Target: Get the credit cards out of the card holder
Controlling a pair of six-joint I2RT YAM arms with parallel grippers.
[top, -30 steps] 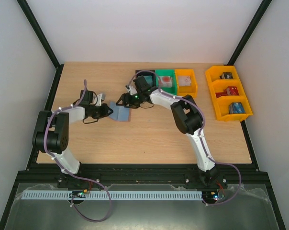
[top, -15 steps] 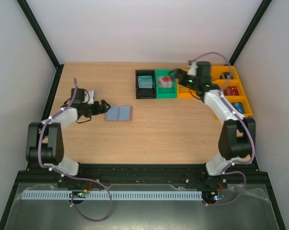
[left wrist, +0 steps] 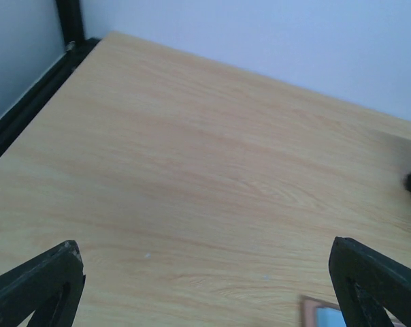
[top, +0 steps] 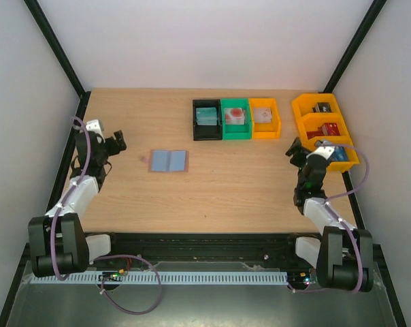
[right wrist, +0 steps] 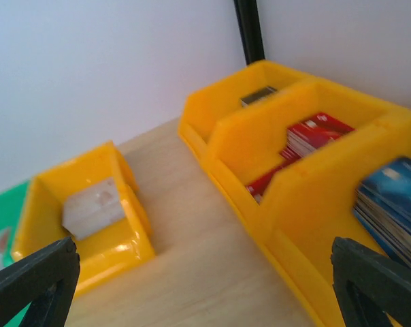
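The card holder (top: 169,161) lies spread open on the table, blue-grey lining up with a pinkish rim; its corner (left wrist: 320,315) shows in the left wrist view. A pale teal credit card (top: 207,116) lies in the black bin. Another with red on it (top: 237,116) is in the green bin, and a whitish one (top: 263,116) (right wrist: 91,204) in the small yellow bin. My left gripper (top: 117,144) (left wrist: 205,293) hangs open and empty left of the holder. My right gripper (top: 295,151) (right wrist: 205,293) is open and empty near the big yellow bin.
The black (top: 207,129), green (top: 236,131) and small yellow (top: 265,129) bins stand in a row at the back. A three-compartment yellow bin (top: 305,139) (right wrist: 307,184) at the right holds black, red and blue card stacks. Black frame posts border both sides.
Both arms have pulled back from the middle to the table's sides. Both grippers have opened wide, leaving the card holder lying flat and open on its own.
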